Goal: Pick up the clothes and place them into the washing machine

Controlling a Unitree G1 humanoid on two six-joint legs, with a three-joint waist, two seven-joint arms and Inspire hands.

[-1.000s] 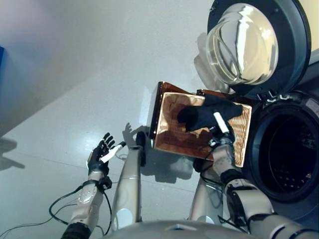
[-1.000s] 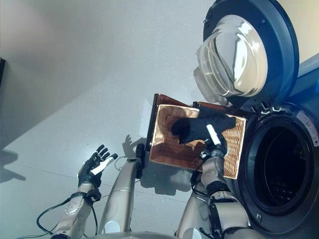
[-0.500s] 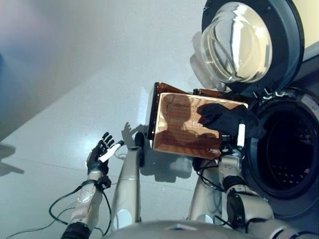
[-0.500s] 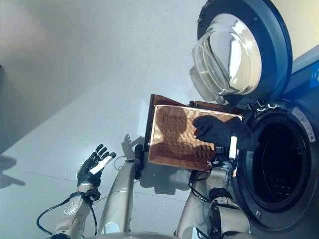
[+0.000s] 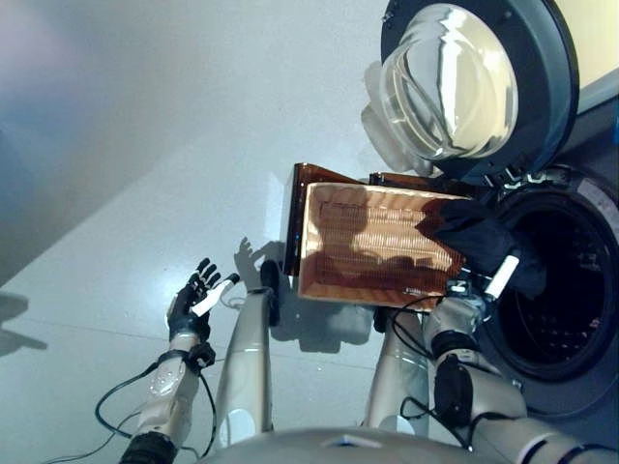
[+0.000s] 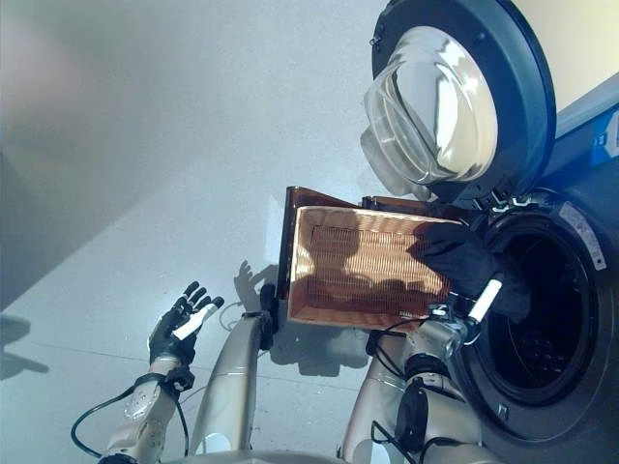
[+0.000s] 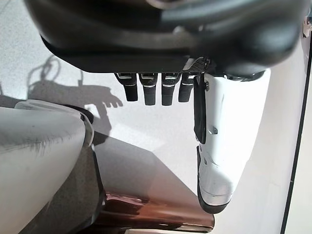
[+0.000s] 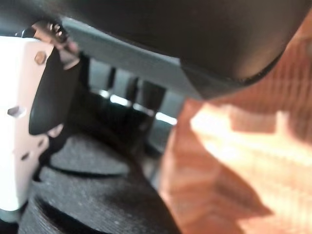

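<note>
A black garment [image 5: 472, 240] hangs from my right hand [image 5: 500, 277], whose fingers are curled into the fabric with the white-covered thumb across it. It hovers over the right edge of the brown wicker basket [image 5: 363, 253], at the rim of the washing machine's dark drum opening [image 5: 573, 290]. The right wrist view shows the same black knit cloth [image 8: 90, 204] under the thumb [image 8: 17, 126], with the basket's weave beside it. No other clothes show in the basket. My left hand [image 5: 193, 304] is held open over the floor at the lower left, empty, its fingers [image 7: 153, 90] straight.
The washer's round door [image 5: 464, 87] with its glass bowl stands swung open above the basket and the drum. The basket sits on a glossy brown stand right against the machine's front.
My right hand has carried the black garment rightward from the middle of the basket to the drum's rim. The left hand has stayed put. The view has shifted slightly.
</note>
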